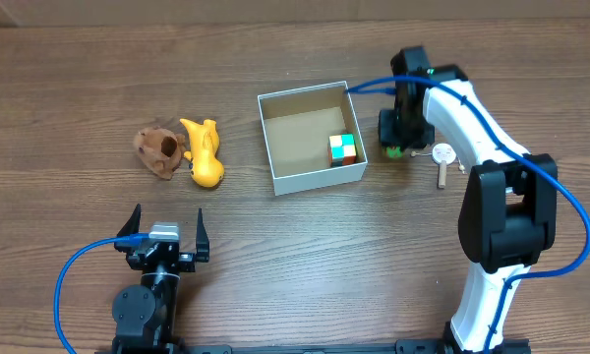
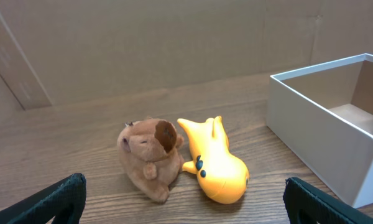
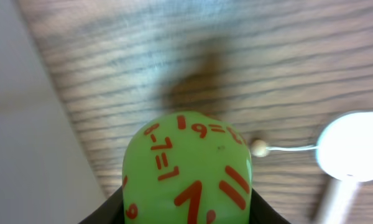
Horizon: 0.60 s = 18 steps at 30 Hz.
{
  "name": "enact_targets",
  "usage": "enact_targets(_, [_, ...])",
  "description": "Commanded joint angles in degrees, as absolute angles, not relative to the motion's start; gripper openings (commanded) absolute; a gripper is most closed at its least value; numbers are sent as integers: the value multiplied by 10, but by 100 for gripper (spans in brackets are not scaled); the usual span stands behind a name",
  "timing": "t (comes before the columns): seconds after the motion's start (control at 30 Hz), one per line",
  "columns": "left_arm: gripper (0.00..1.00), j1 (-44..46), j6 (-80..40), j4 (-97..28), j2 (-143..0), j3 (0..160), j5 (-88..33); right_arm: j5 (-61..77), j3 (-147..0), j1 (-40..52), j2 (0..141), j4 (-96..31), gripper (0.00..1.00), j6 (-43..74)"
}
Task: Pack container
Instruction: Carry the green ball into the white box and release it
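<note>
The container (image 1: 275,157) is a square white-walled box with a brown inside, at the table's middle; a colourful cube (image 1: 343,148) lies in its right corner. The box's wall also shows in the left wrist view (image 2: 311,134) and the right wrist view (image 3: 25,149). My right gripper (image 1: 397,147) is just right of the box, shut on a green ball with red figures (image 3: 186,168), above the wood. A brown plush toy (image 1: 158,151) and a yellow toy (image 1: 205,153) lie touching, left of the box. My left gripper (image 1: 163,236) is open and empty, near the front edge.
A small white round object on a stick (image 1: 442,157) lies right of my right gripper; it also shows in the right wrist view (image 3: 351,152), with a small bead (image 3: 258,147) beside it. The plush (image 2: 150,155) and yellow toy (image 2: 216,165) lie ahead of my left gripper.
</note>
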<state>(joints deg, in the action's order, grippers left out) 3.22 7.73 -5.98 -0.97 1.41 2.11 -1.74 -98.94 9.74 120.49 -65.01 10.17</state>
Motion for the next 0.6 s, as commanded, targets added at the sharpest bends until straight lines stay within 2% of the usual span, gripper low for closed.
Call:
enact_targets(0.0, [100,28,86,-58,-7,11,15,-36,-1098,103,1156,-687,38,91])
enact_targets(0.17, [100,28,86,-58,-7,11,15,-31,-1173,141,1151,-725,38,85])
enact_targets(0.57, [100,28,86,-58,-7,11,14,-73,-1166,285,1155,-686,43,57])
